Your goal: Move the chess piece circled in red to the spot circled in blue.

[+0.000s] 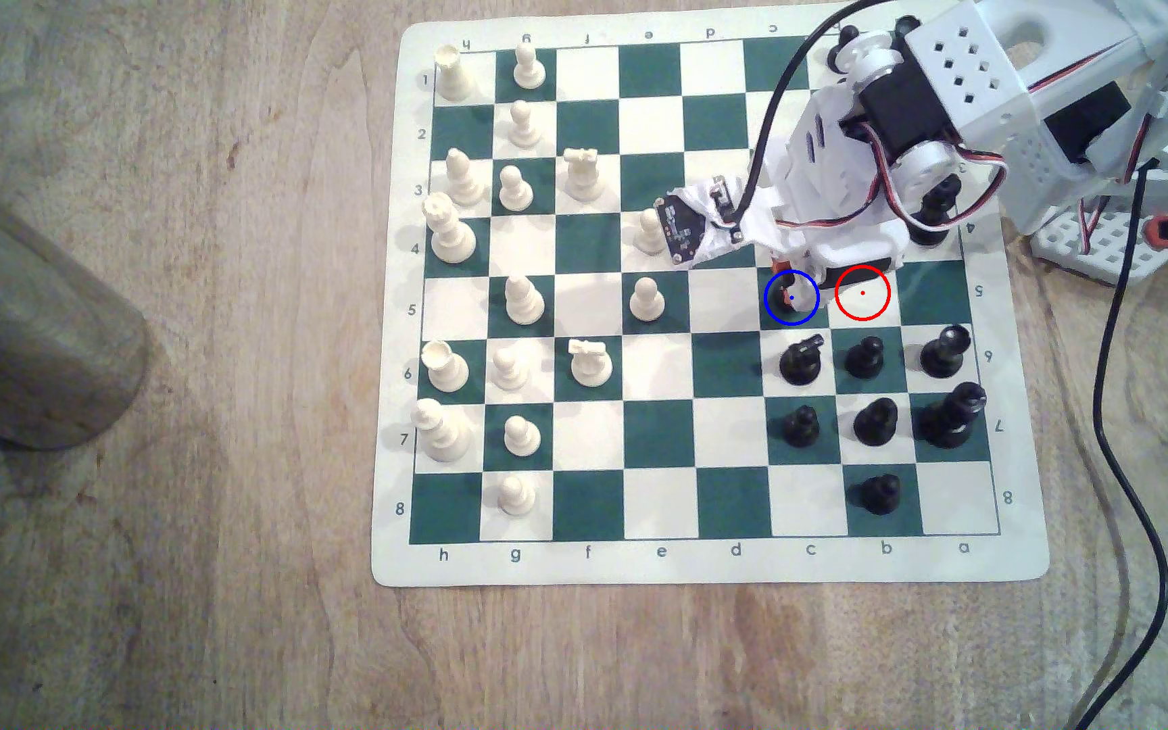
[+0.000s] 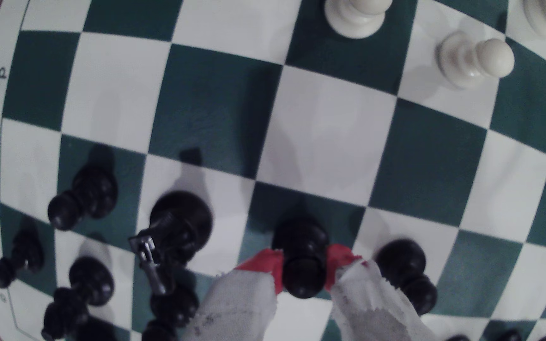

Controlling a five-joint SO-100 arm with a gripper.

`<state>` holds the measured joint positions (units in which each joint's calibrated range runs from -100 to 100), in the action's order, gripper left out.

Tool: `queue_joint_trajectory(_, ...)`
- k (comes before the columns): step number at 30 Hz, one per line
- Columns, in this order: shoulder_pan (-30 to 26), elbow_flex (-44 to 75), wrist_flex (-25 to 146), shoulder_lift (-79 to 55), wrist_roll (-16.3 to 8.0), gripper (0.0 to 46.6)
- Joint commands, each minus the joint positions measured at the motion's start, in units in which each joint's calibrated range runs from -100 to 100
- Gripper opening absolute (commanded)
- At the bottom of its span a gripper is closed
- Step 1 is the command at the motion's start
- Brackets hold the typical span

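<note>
The black pawn (image 2: 303, 262) stands between the red-tipped, cloth-wrapped fingers (image 2: 265, 265) of my gripper (image 2: 304, 259), which is shut on its neck and head. Its base is over the dark green square (image 2: 265, 210). In the exterior view my gripper (image 1: 788, 291) reaches down inside the blue ring on the spot (image 1: 772, 319), and the pawn (image 1: 783, 293) shows there as a dark shape, mostly hidden by the arm. The red-ringed cream-white square (image 1: 862, 293) beside it has no piece on it. I cannot tell whether the pawn's base touches the board.
Black pieces crowd the rows just toward the board's near edge: a knight (image 1: 800, 358), a pawn (image 1: 864, 356) and a taller piece (image 1: 945, 351). Another black pawn (image 2: 403, 262) stands close beside the fingers. White pawns (image 1: 646, 298) stand further to the exterior view's left. A metal cylinder (image 1: 19, 316) sits off the board.
</note>
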<state>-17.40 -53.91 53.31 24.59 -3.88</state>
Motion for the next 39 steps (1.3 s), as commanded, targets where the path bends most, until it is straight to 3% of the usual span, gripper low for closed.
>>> queue_joint_trajectory(1,0.3,4.2,-0.7,0.2,0.3,0.3)
queue_joint_trajectory(10,-0.1,4.0,-0.7,0.3,0.1,0.6)
queue_joint_trajectory(15,-0.2,3.7,-0.1,0.4,0.2,12.5)
queue_joint_trajectory(18,-0.2,3.7,-0.1,0.7,0.1,14.0)
queue_joint_trajectory(28,0.1,3.3,0.3,1.7,0.2,17.4)
queue_joint_trajectory(39,1.5,1.0,0.5,3.3,1.1,18.1)
